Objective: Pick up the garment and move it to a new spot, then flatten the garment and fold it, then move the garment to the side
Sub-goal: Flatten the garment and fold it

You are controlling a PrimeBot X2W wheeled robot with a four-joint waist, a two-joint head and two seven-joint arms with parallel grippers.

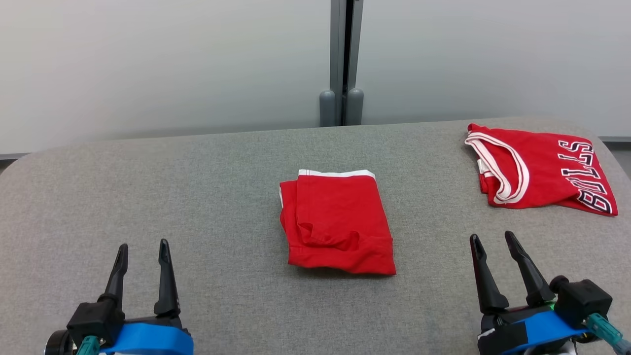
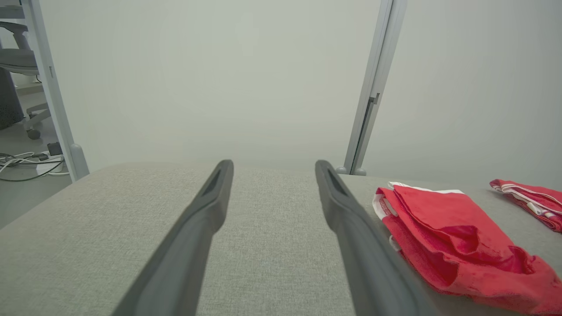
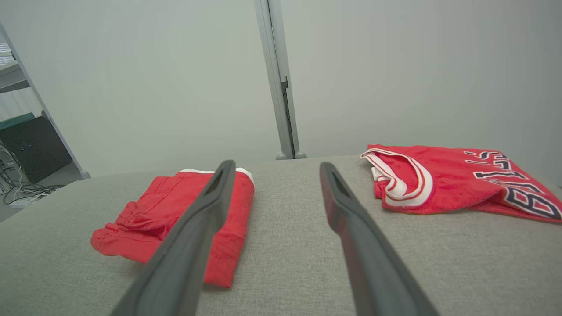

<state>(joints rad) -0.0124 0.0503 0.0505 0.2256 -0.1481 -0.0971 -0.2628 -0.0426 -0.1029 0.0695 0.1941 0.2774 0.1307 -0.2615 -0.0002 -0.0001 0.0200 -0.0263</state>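
Observation:
A folded red garment [image 1: 337, 222] with a white band along its far edge lies in the middle of the grey table [image 1: 197, 197]; the same garment [image 2: 456, 237] sits to the right of my left fingers and, as the garment [image 3: 175, 219], partly behind my right gripper's left finger. My left gripper [image 1: 143, 251] hovers open at the lower left, well clear of it. At the lower right my right gripper [image 1: 493, 241] is open too, nothing between its fingers. The left gripper [image 2: 273, 169] and right gripper [image 3: 274, 169] both point over bare table.
A second red jersey [image 1: 540, 170] with white trim and dark lettering lies folded at the table's far right corner, also seen as the jersey [image 3: 461, 182] and jersey [image 2: 531, 199]. A grey post [image 1: 342, 64] stands behind the table. Chair and cables [image 2: 26, 158] are on the floor at left.

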